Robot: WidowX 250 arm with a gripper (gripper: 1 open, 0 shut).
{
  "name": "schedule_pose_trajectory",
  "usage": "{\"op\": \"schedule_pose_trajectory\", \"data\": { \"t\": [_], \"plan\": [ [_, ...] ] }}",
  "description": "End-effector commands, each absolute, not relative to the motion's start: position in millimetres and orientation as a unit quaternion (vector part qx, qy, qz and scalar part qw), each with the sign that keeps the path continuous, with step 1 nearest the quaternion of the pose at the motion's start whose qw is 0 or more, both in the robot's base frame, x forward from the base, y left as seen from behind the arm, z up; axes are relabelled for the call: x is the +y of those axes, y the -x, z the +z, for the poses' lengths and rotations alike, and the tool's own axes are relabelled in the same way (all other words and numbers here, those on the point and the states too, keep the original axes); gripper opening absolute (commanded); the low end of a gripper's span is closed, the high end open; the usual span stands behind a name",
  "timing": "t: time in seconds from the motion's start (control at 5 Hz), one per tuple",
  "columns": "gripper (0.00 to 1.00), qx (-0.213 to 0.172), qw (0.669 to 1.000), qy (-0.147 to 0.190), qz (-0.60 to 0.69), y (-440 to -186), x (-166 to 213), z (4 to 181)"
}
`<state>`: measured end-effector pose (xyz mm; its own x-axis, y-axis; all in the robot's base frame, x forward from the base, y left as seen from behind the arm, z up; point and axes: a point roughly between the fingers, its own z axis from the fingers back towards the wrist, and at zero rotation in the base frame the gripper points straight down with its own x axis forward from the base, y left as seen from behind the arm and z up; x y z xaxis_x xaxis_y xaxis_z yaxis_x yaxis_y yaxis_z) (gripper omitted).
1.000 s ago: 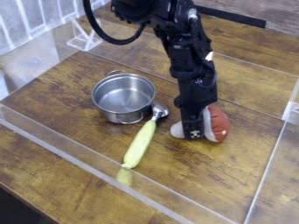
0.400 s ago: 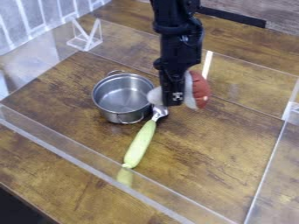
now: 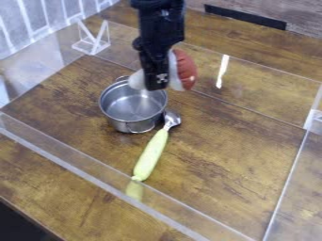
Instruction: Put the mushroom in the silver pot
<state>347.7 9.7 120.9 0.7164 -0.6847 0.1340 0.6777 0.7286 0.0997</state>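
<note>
Clamping the smooth mushroom [image 3: 184,72], its rounded red-brown cap at three o'clock and pale stem beside it, the black gripper [image 3: 161,79] hovered over the one o'clock side of the round, shiny metal pot [image 3: 132,105]. A long, tapered yellow-green piece [image 3: 151,154] lay on the grained wooden table [image 3: 233,151] at five o'clock from the pot.

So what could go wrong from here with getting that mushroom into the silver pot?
The red-capped white toy mushroom hangs over the pot's upper-right rim in this view, so letting go too soon could drop it outside. It also looks nearly as wide as the small shiny silver pot, so it might catch on the rim and tip it.
</note>
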Motion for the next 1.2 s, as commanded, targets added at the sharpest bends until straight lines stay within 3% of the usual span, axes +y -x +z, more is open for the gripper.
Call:
{"op": "schedule_pose_trajectory", "data": {
  "t": [0.0, 1.0],
  "plan": [
    [0.00, -0.117, 0.930, -0.045, -0.346, -331.9, 24.5, 140.6],
    [0.00, -0.145, 0.927, -0.038, -0.344, -332.1, 37.5, 95.7]
  ]
}}
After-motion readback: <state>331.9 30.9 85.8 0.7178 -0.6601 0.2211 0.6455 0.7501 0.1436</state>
